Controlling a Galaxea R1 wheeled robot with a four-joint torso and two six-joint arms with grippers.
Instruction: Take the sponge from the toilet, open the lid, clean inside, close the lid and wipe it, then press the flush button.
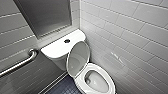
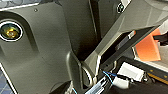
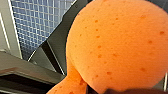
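White rectangular wall tiles (image 1: 130,30) cover a narrow bathroom corner, seen from above, with a flat grey panel (image 1: 46,15) set in the back wall. A dark blue tiled floor (image 1: 65,87) shows at the foot of the toilet (image 1: 100,68), which is white and glossy, its oval bowl open to view. The lid (image 1: 78,58) stands raised, leaning back against the tank, whose rounded top (image 1: 57,46) sits just under the panel. A metal grab bar (image 1: 20,63) runs along the left wall, well apart from the bowl.

In the right wrist view the sponge (image 3: 117,45) – bright orange, porous, with a pinched middle – hangs very near the camera, above the gridded floor. The right gripper (image 3: 135,91) grasps it, though only a dark edge of the gripper shows against the sponge's side. Whether the left gripper is released or clenched cannot be told.

The flush button (image 1: 67,41) – small, round and dark – sits in the middle of the tank top.
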